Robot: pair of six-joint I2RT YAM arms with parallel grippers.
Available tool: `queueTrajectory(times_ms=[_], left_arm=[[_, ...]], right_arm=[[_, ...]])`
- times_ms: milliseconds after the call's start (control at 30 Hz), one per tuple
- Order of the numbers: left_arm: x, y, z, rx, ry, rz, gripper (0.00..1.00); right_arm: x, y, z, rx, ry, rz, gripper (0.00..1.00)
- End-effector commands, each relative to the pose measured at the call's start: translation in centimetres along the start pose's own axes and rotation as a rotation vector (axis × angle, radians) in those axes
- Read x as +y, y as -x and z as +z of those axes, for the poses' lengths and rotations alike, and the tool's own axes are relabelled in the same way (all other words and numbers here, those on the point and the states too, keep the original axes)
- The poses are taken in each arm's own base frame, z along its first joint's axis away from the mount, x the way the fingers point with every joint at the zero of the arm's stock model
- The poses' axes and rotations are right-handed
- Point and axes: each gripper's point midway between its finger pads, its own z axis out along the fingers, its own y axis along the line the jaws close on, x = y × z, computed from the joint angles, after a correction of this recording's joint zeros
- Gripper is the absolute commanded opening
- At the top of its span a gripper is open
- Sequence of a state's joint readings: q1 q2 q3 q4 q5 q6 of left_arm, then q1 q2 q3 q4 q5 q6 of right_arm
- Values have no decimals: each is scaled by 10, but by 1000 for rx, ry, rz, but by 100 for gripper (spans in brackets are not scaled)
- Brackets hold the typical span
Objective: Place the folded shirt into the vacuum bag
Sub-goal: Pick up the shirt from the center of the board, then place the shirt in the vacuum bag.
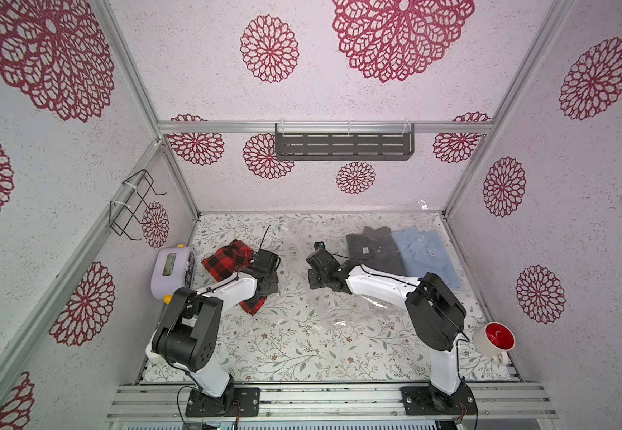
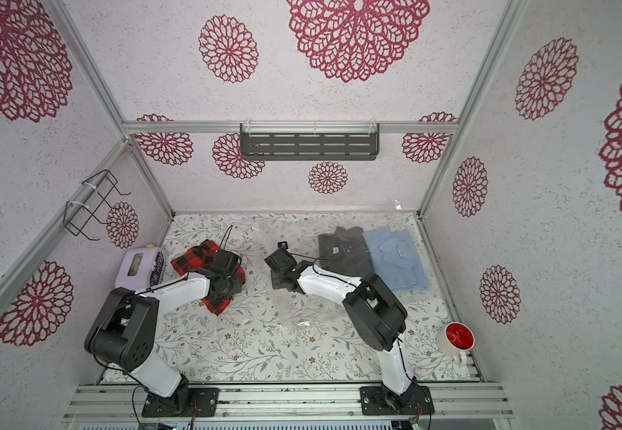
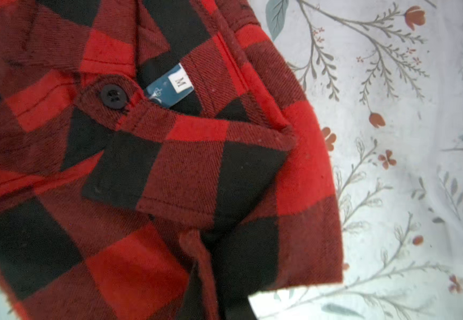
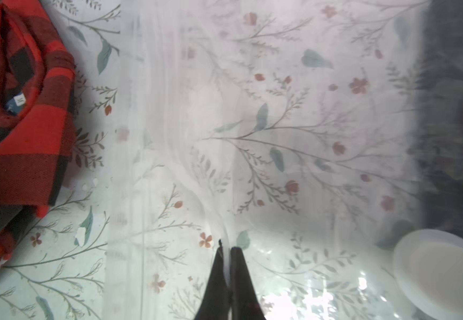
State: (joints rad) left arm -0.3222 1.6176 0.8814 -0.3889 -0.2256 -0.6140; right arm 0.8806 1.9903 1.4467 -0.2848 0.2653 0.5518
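The folded shirt (image 1: 227,260) is red and black plaid and lies at the left of the floral table. My left gripper (image 1: 266,286) is shut on its near edge. In the left wrist view the shirt (image 3: 169,166) fills most of the picture and cloth bunches around the gripper (image 3: 233,310), hiding most of its fingers. The clear vacuum bag (image 1: 339,309) lies across the middle and right. My right gripper (image 4: 229,249) is shut on a fold of the bag's film (image 4: 252,138) near the bag's left edge. The round white valve cap (image 4: 441,274) shows beside it.
A dark grey shirt (image 1: 374,249) and a light blue shirt (image 1: 428,257) lie at the back right under the plastic. A lilac appliance (image 1: 173,271) stands by the left wall. A red-lined mug (image 1: 497,337) sits at the front right.
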Motion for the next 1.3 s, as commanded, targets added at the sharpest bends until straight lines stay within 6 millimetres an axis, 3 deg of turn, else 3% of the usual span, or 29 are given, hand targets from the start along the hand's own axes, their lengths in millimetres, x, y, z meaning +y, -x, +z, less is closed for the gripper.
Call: queueTrajectory(times_ms=[0,367,567,733,1000,1267], left_arm=[[-17,2,-16,-18,-147,-67,0],[-67,-4,-64,0,-543,-103,0],[-94,-7,-72,21,-673,-107,0],[-107,-12,-62,33,-679,-74,0],[-121,-35,-20,114,-623,-44,0],[-120,-61,2,175,-519,13,0]], right_arm=[[16,3,-2,-3,18,25,0],[27,-2,4,4,26,47,0],[26,1,0,-6,25,66,0],[22,0,-3,-11,13,80,0],[4,9,-21,-72,-43,145,0],[4,18,-38,-112,-12,190,0]])
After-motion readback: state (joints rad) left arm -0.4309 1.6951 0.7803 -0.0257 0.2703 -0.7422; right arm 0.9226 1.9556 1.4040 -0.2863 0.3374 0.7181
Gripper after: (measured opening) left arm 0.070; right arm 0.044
